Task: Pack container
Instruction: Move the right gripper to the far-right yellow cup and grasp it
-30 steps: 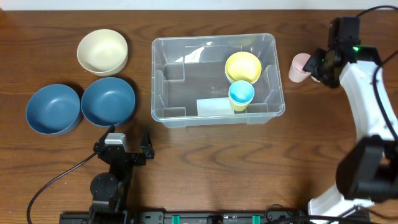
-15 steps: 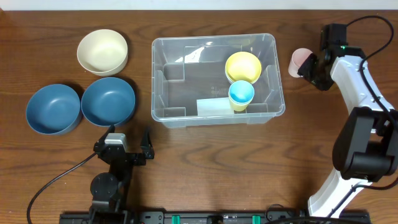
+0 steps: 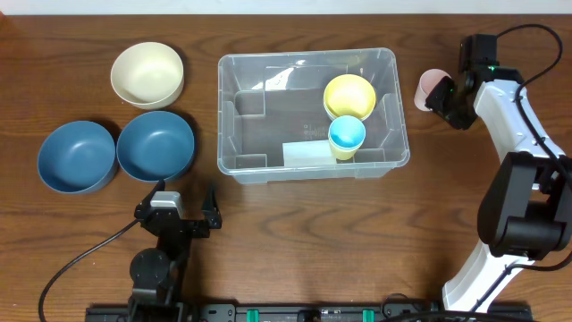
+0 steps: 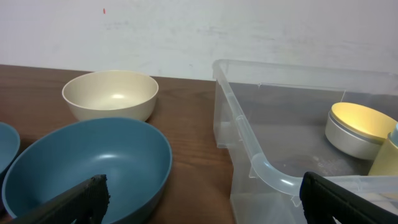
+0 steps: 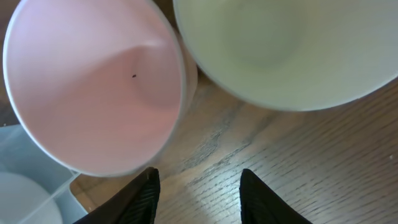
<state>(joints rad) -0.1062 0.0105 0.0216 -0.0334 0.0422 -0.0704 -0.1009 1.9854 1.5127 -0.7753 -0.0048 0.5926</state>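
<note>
The clear container (image 3: 313, 112) stands mid-table and holds a yellow bowl (image 3: 349, 96), a blue cup (image 3: 346, 134) and a pale label (image 3: 308, 154). Just right of it is a pink cup (image 3: 433, 89), with my right gripper (image 3: 450, 97) close against its right side. In the right wrist view the pink cup (image 5: 93, 87) and a pale cup (image 5: 286, 50) fill the top. My right gripper (image 5: 199, 193) is open, with only bare wood between its fingers. My left gripper (image 3: 185, 207) stands wide open near the front edge. In its own view it (image 4: 205, 205) faces the container's corner (image 4: 249, 155).
A cream bowl (image 3: 147, 74) sits far left, with two dark blue bowls (image 3: 155, 145) (image 3: 77, 156) in front of it. The right arm (image 3: 514, 125) reaches along the right edge. A cable (image 3: 80, 259) trails from the left gripper.
The right arm has come down and settled beside the pink cup, which now sits slightly farther back. The left arm has not moved.
</note>
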